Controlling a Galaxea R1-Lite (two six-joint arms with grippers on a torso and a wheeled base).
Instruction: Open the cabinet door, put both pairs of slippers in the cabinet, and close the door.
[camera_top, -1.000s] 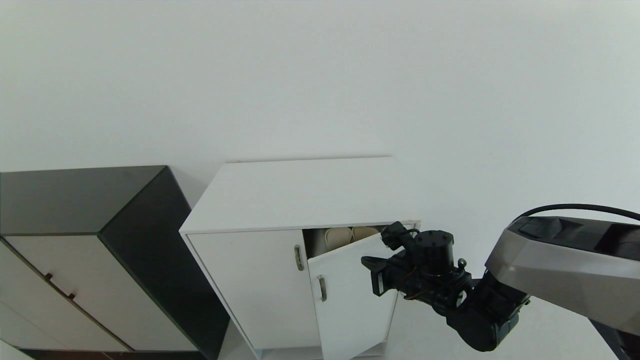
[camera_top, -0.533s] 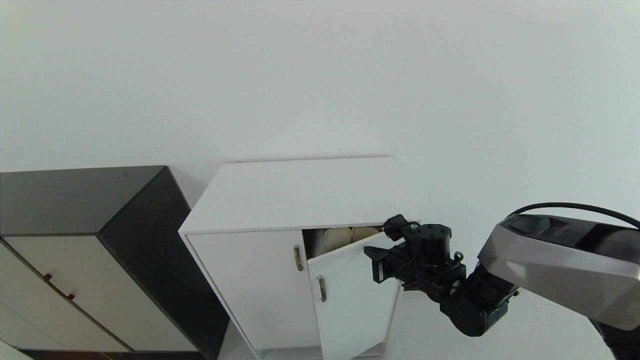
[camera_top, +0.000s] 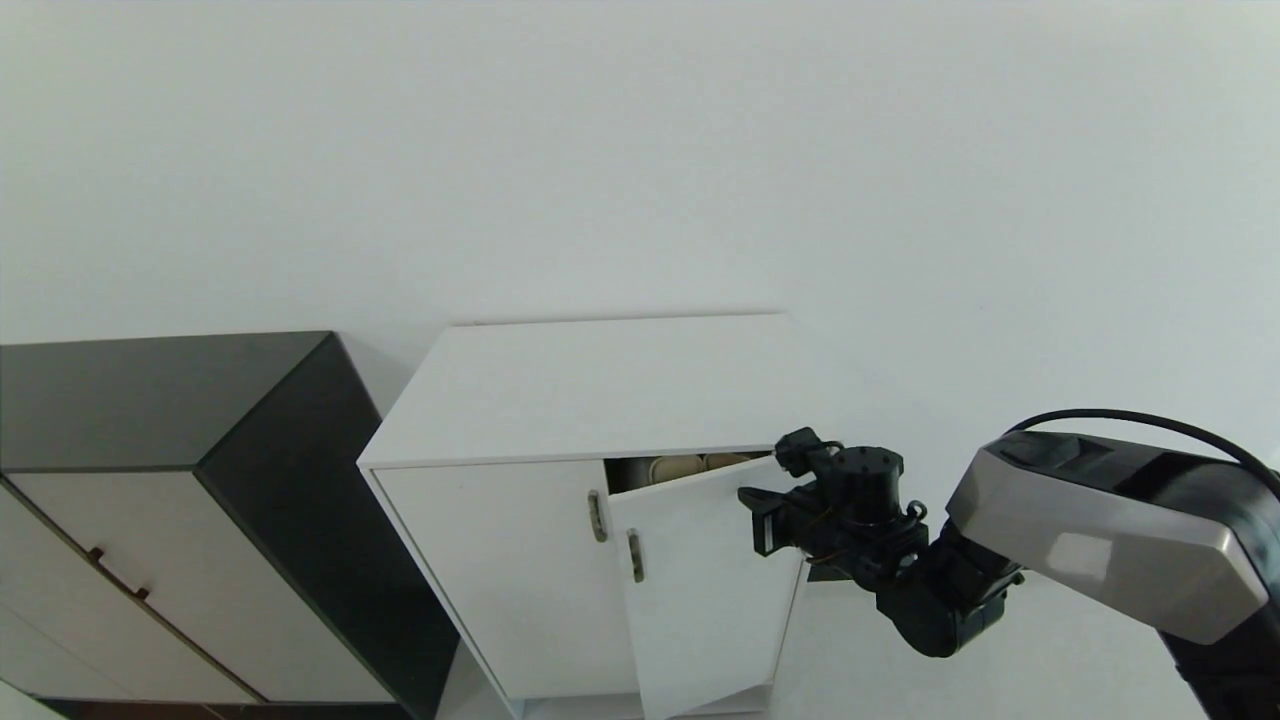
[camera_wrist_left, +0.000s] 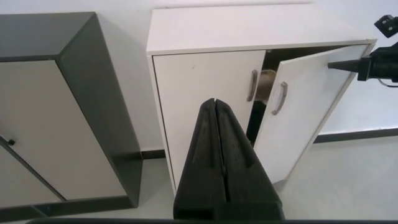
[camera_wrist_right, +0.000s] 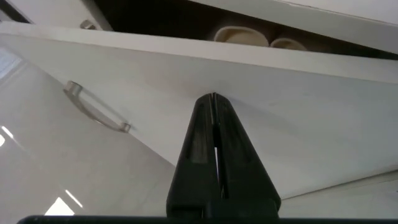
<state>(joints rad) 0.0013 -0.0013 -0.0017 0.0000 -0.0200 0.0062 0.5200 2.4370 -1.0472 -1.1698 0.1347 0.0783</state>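
White wall backs the cabinet (camera_top: 590, 390). Right gripper (camera_wrist_right: 214, 98), jaws together, rests its tips against the ajar door (camera_top: 700, 590); slippers (camera_wrist_right: 242, 34) lie inside, beyond the jaws. Left gripper (camera_wrist_left: 215, 102), jaws likewise together, hangs well back. Risk: tips sliding across the smooth panel, leaving it ajar.

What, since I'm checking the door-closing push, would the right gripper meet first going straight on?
The door, ajar: the right gripper points its shut tips straight at the outer face, close or touching; depth is unclear. The slippers lie behind it.
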